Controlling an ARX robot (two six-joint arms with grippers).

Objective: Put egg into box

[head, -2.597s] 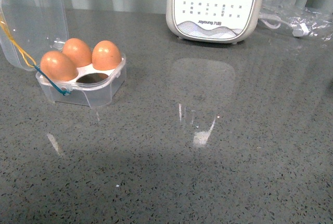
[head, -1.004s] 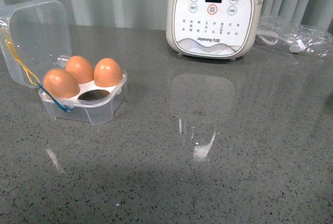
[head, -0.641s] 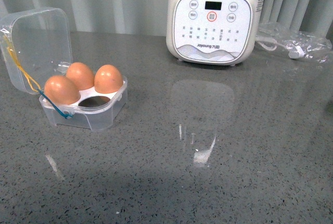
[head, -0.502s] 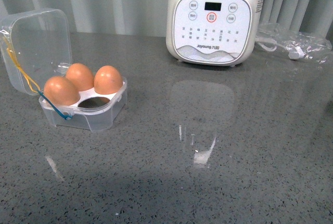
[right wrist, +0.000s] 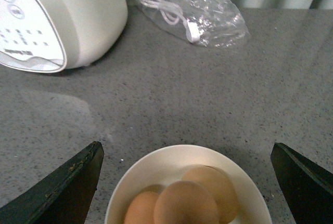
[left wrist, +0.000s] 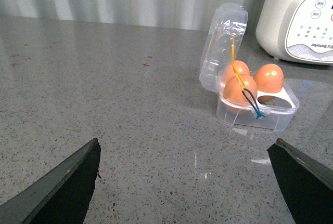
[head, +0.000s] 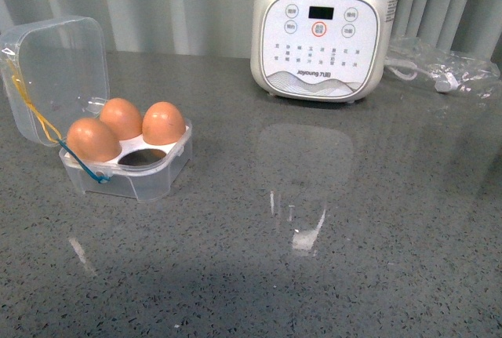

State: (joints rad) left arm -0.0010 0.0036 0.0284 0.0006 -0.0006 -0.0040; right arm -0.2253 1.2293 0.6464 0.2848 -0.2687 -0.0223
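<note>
The box (head: pixel 129 167) stands open at the left of the grey counter, its clear lid (head: pixel 55 71) tipped back. Three orange-brown eggs fill three holes: one (head: pixel 93 139), a second (head: pixel 121 118), a third (head: pixel 163 122); the front-right hole (head: pixel 143 157) is empty. The left wrist view shows the same box (left wrist: pixel 257 116) ahead of my open left gripper (left wrist: pixel 184 151), well apart from it. In the right wrist view three more eggs lie in a white bowl (right wrist: pixel 156 164), the topmost egg (right wrist: pixel 187 206) just beneath my open right gripper (right wrist: pixel 187 148). Neither arm shows in the front view.
A big white appliance (head: pixel 325 28) with buttons stands at the back of the counter. To its right lies a clear plastic bag (head: pixel 439 67) holding a white cable, also seen as the bag (right wrist: pixel 192 18) in the right wrist view. Curtains hang behind.
The front view has tilted upward, so box and appliance sit lower in the picture. Nothing on the counter has moved against the rest.
</note>
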